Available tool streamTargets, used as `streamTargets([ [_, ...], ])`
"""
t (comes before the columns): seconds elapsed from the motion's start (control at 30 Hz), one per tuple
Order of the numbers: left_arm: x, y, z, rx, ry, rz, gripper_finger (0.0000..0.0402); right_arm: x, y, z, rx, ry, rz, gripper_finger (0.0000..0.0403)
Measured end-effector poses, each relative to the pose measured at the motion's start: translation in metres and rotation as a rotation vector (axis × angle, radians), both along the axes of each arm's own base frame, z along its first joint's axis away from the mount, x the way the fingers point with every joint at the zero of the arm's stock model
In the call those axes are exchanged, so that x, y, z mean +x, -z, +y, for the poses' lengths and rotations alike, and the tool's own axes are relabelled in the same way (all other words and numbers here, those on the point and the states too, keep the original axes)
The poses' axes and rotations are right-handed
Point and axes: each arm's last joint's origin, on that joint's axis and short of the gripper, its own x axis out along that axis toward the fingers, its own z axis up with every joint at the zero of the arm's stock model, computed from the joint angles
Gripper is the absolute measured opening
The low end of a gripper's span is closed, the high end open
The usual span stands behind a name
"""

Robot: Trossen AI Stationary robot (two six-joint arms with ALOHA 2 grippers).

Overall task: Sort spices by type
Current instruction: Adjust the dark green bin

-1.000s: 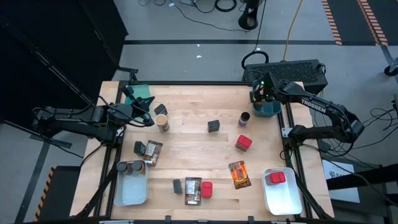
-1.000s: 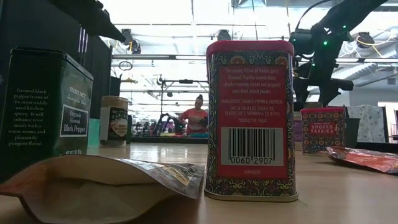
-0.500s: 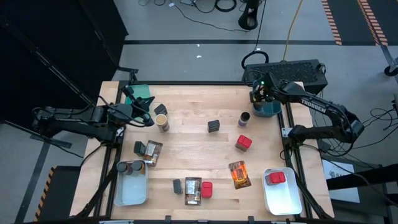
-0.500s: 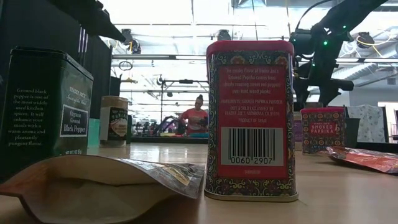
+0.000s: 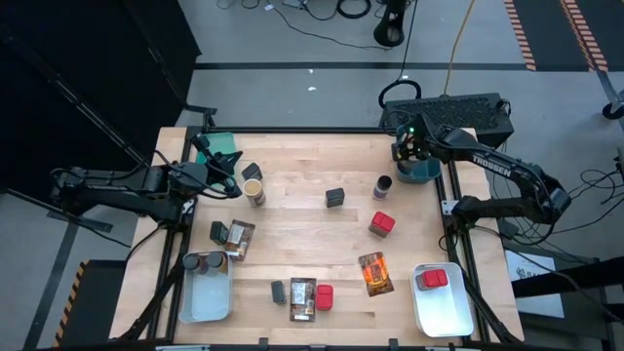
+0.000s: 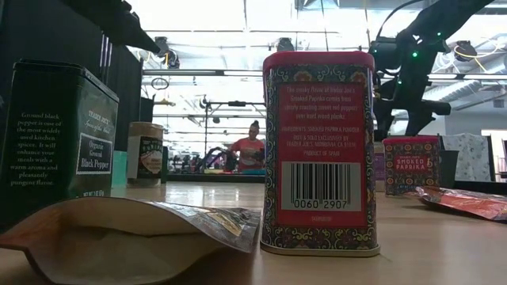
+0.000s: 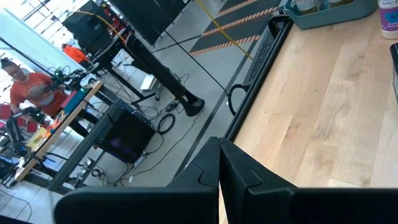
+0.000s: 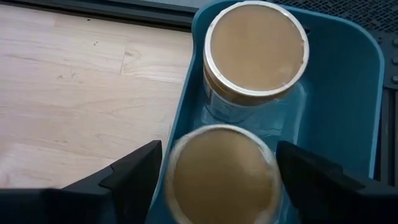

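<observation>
The spices are scattered over the wooden table: a tan cylinder (image 5: 254,192), a dark tin (image 5: 335,198), a purple-labelled jar (image 5: 383,186), a red tin (image 5: 381,223), an orange packet (image 5: 375,273) and several more near the front edge. Two tan-lidded cylinders stand in the teal bin (image 8: 348,99) at the far right, the farther one (image 8: 256,46) and the nearer one (image 8: 221,177). My right gripper (image 8: 217,168) hangs open over this bin, slanting down, one finger on each side of the nearer cylinder. My left gripper (image 5: 237,185) hovers shut just left of the tan cylinder. My right gripper comes from above at a slant, and its fingers (image 8: 134,171) stand close against the two sides of the nearer cylinder's top (image 8: 180,162). I cannot tell whether they touch it. The cylinder stands upright in the bin.
A second teal bin (image 5: 222,144) sits at the far left. A white bin (image 5: 205,297) at the near left holds dark jars, and another (image 5: 444,312) at the near right holds a red tin (image 5: 432,280). Bare wood lies mid-table. A person shows in the room behind.
</observation>
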Motion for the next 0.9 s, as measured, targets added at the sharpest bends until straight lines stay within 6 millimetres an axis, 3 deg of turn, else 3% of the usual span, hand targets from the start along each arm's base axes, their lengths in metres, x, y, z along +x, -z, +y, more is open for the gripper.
streamTargets([
  [0.2,0.000,0.000,0.000,0.000,0.000,0.000,0.0004,-0.002,-0.004,0.002,-0.018,-0.007,-0.010,0.0304],
  [0.53,0.000,0.000,0.000,0.000,0.000,0.000,0.0004,-0.010,-0.054,0.020,-0.120,-0.043,-0.117,0.0296],
  [0.73,0.000,0.000,0.000,0.000,0.001,-0.004,0.0004,-0.001,-0.056,0.050,0.053,-0.226,-0.221,0.0229],
  [0.9,0.000,0.000,0.000,0.000,0.001,-0.005,0.0004,0.000,-0.046,0.073,0.202,-0.224,-0.109,0.0138],
])
